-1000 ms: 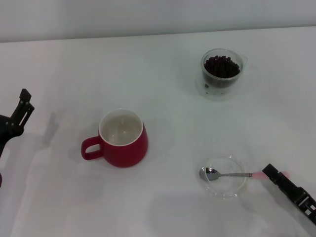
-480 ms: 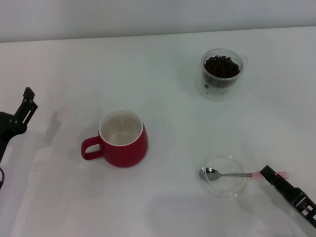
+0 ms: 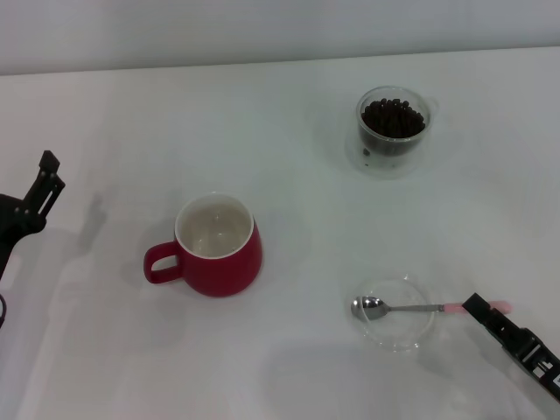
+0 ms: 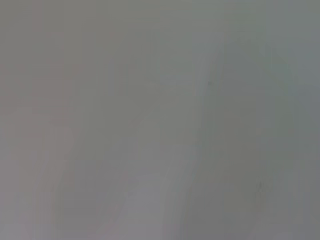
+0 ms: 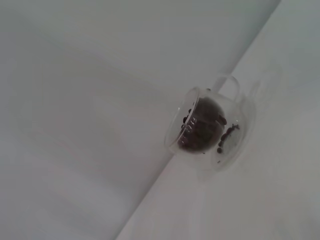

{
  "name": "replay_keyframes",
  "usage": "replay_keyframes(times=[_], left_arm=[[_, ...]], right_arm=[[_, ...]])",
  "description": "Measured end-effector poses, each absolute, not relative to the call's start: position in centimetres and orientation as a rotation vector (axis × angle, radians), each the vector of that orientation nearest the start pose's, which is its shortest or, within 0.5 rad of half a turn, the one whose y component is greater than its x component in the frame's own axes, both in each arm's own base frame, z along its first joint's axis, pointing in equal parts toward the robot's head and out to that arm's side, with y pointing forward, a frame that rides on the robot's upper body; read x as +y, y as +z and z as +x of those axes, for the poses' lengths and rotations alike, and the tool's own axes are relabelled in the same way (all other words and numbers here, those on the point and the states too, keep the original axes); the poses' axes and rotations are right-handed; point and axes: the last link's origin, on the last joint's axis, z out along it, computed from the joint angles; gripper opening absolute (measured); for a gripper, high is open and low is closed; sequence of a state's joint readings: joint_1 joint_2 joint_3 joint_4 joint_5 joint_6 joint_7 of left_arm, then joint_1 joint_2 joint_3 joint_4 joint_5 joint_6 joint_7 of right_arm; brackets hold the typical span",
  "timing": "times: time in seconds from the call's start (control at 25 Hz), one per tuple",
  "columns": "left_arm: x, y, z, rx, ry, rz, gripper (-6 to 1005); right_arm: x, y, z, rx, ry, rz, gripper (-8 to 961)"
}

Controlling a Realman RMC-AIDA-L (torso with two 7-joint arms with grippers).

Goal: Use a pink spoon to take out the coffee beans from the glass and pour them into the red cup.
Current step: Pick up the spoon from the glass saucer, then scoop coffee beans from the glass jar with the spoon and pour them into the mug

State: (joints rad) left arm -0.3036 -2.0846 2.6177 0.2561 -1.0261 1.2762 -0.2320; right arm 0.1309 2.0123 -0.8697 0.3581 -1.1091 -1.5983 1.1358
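The pink spoon (image 3: 398,307) lies across a shallow clear saucer (image 3: 407,337) at the front right, bowl to the left and pink handle to the right. My right gripper (image 3: 479,306) sits over the pink handle, whose tip shows just beyond it. Whether it grips the handle is hidden. The glass (image 3: 394,131) with coffee beans (image 3: 394,118) stands at the back right. It also appears in the right wrist view as the glass (image 5: 210,127) holding dark coffee beans (image 5: 200,127). The red cup (image 3: 219,254) stands empty at centre left, handle to the left. My left gripper (image 3: 44,188) hangs at the far left, away from everything.
The white table (image 3: 289,201) runs back to a pale wall. Bare surface lies between the red cup, the glass and the saucer. The left wrist view shows only a blank grey surface.
The right gripper has eased slightly toward the front, and more of the pink handle shows. The spoon has shifted a little left. The left gripper has drifted slightly.
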Motion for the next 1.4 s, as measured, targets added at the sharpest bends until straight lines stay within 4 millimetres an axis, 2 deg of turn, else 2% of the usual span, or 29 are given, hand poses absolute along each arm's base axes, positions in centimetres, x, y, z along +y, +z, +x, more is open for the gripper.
replay_keyframes(times=[0.24,0.64,0.8,1.0,1.08,1.12,1.16,1.4], left_arm=[[27.9,-4.5,-32.3,-0.657,-0.846,-1.66,891],[28.1,-4.6,-32.3,-0.659,-0.842,-1.664,892],[28.0,-4.6,-32.4,-0.662,-0.84,-1.662,892],[27.9,-4.5,-32.5,-0.663,-0.839,-1.66,892],[27.9,-4.5,-32.5,-0.663,-0.84,-1.659,892],[27.8,-4.5,-32.5,-0.662,-0.841,-1.659,891],[27.8,-4.5,-32.5,-0.662,-0.841,-1.659,891],[27.8,-4.5,-32.5,-0.662,-0.843,-1.658,891]], right_arm=[[12.5,-5.6,36.7,1.695,1.258,-1.511,138],[13.4,-4.1,36.6,1.647,1.338,-1.532,139],[14.9,-2.4,36.4,1.542,1.406,-1.571,140],[19.8,1.6,35.2,1.268,1.491,-1.75,141],[22.6,3.1,34.4,1.161,1.477,-1.84,141],[25.2,4.3,33.6,1.079,1.444,-1.904,141],[25.2,4.3,33.6,1.079,1.444,-1.904,141],[32.1,6.8,31.5,0.897,1.243,-2.046,142]])
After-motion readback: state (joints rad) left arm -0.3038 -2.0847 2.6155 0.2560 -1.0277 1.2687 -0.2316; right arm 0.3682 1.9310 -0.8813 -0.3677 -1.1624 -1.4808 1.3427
